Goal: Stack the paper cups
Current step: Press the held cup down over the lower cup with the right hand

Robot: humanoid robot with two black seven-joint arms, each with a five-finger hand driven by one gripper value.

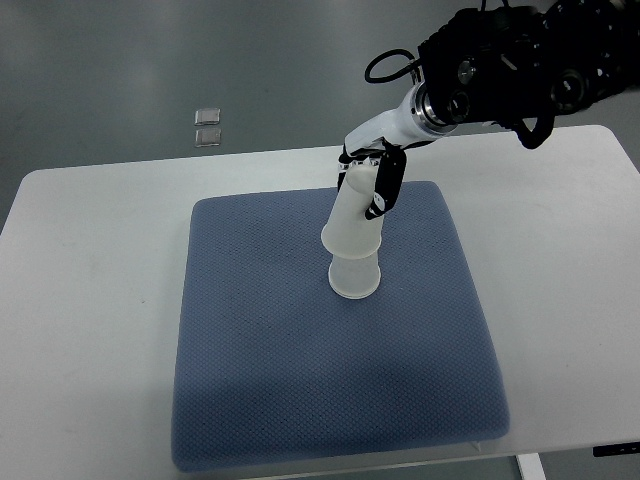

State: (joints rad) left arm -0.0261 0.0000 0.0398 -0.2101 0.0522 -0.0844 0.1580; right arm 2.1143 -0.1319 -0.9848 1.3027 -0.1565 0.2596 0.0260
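Observation:
Two white paper cups stand upside down on the blue mat. The lower cup rests on the mat near its middle. The upper cup sits over it, tilted toward the upper right. My right hand comes in from the upper right and has its fingers closed around the top of the upper cup. The left arm does not show.
The mat lies on a white table. Two small clear squares lie on the grey floor beyond the table's far edge. A table leg fitting shows at the lower right.

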